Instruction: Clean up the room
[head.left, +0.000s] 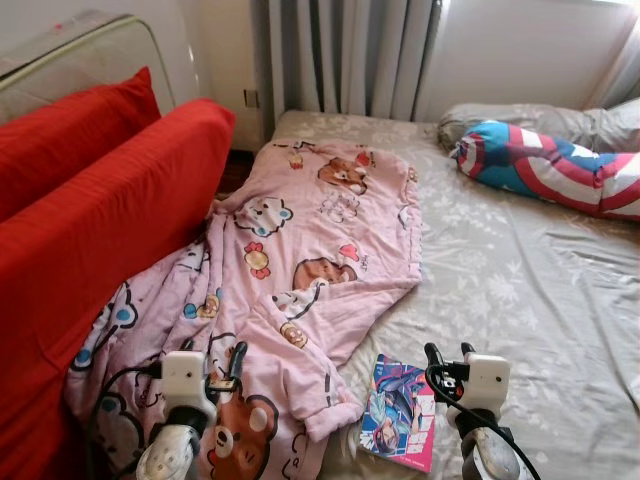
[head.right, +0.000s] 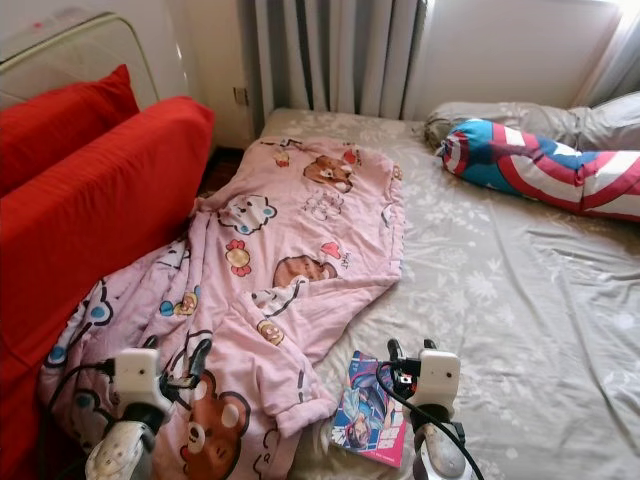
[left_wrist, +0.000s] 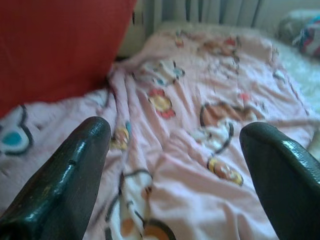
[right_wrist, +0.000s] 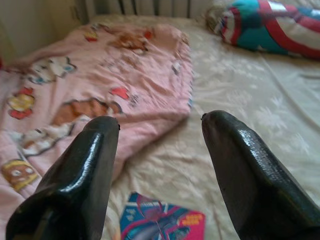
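Nothing is picked up yet; this looks like the approach, with the robot standing at the near edge of the bed and choosing what to tidy first. Both arms are raised low in front of it. The left gripper (head.left: 225, 362) hangs over the near end of the pink blanket (head.left: 320, 240) with its fingers spread and empty, as the left wrist view makes plain. The right gripper (head.left: 447, 357) is likewise spread and holds nothing, poised in the air short of the book (head.left: 398, 411).

The book, a colourful paperback with a cartoon cover, lies flat on the sheet between the two grippers, closer to the right one, just beside the blanket's lower corner; whether the blanket overlaps its edge is hard to tell. It seems the likeliest first target: the right gripper would need to reach forward and drop down to catch its near edge, since a thin flat book gives little to grip.

The blanket sprawls crumpled across the bed's left half, one side bunched against the red sofa (head.left: 110, 220). Further off, a blue, red and white striped pillow (head.left: 550, 165) rests by a grey pillow (head.left: 520, 118) at the head of the bed. Beyond are grey curtains (head.left: 350, 55) and a pale wall.
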